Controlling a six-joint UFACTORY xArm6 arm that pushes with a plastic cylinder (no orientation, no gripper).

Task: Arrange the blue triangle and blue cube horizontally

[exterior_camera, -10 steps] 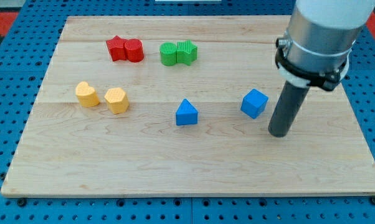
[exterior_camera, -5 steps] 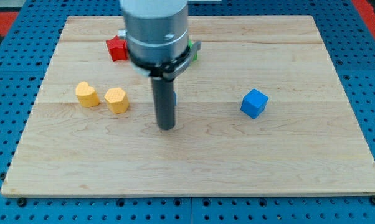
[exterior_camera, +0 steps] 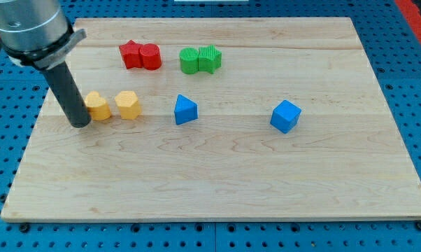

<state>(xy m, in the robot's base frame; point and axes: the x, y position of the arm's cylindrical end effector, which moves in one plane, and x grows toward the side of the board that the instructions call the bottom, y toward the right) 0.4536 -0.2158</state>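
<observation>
1. We have no claw on this arm, so nothing is open, shut or holding anything; the arm ends in a straight dark rod, and my tip (exterior_camera: 79, 124) rests on the tabletop (exterior_camera: 217, 189) far out toward nine o'clock of the board.
2. My tip sits just at the nine o'clock side of the yellow heart-like block (exterior_camera: 97, 106), touching it or very nearly so; we cannot tell which.
3. The yellow hexagon-like block (exterior_camera: 127, 104) lies just at three o'clock of that yellow neighbour, with a slim gap between them.
4. The blue triangle (exterior_camera: 185, 110) stands a little left of the board's centre, at three o'clock of the yellow pair and well apart from my tip.
5. The blue cube (exterior_camera: 285, 116) lies at three o'clock of the blue triangle, well apart from it and a touch lower in the view, turned so that a corner faces us.
6. Toward twelve o'clock, the red star-like block (exterior_camera: 131, 54) and the red cylinder (exterior_camera: 151, 57) sit touching one another.
7. Just at three o'clock of the red pair, the green round block (exterior_camera: 189, 61) and the green ribbed block (exterior_camera: 210, 58) sit touching as well.
8. Both blue blocks stand free, with nothing touching either of them.
</observation>
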